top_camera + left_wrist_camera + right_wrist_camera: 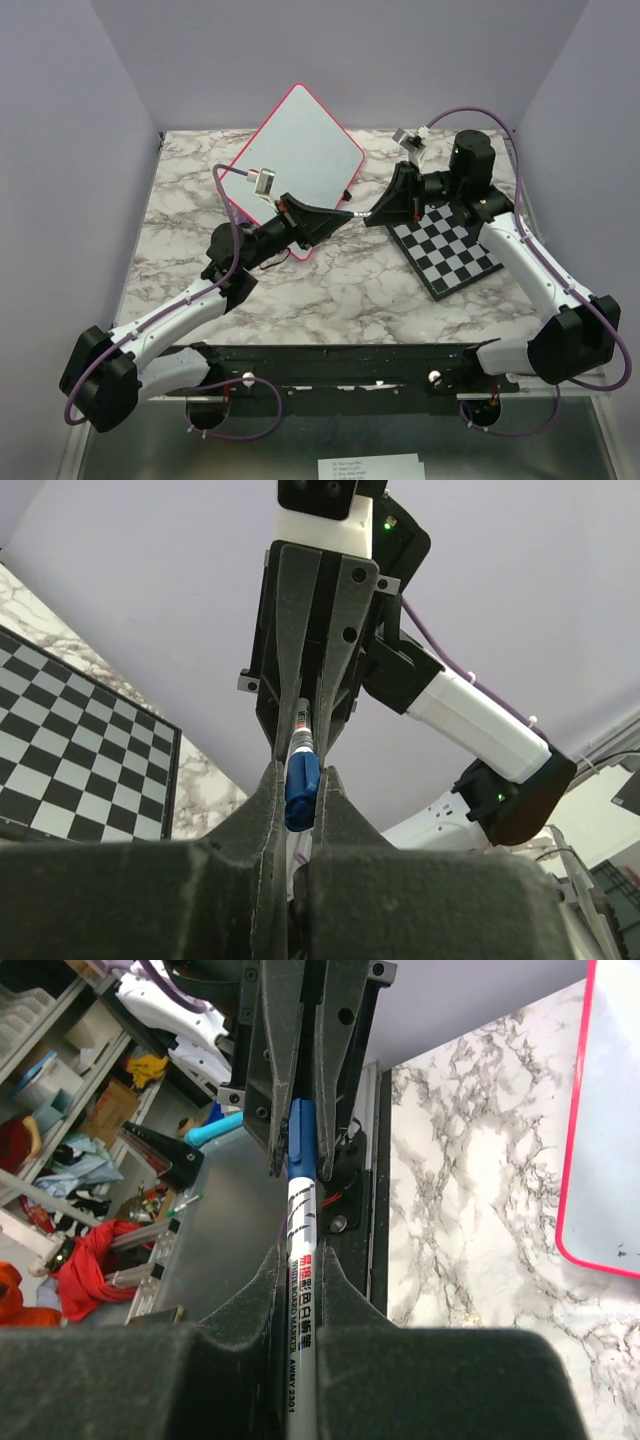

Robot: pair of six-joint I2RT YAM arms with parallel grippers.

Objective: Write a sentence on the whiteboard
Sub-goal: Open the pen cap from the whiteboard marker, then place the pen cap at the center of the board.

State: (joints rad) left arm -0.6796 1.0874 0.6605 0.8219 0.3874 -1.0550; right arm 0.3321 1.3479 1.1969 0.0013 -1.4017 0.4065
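Observation:
The whiteboard (295, 150) lies at the back middle of the table, turned like a diamond, with a pink-red rim. Its corner also shows in the right wrist view (610, 1140). No sentence shows on its white face. In the air in front of it my two grippers meet tip to tip over a white marker (357, 214). My right gripper (303, 1255) is shut on the marker's printed barrel (301, 1220). My left gripper (301, 775) is shut on its blue cap (301, 785). From above, the left gripper (340, 215) points right and the right gripper (375, 213) points left.
A black-and-white chessboard (450, 250) lies at the right, under the right arm. The marble table (340, 285) has a black rail along its near edge, with both arm bases on it. Grey walls close in the left, right and back.

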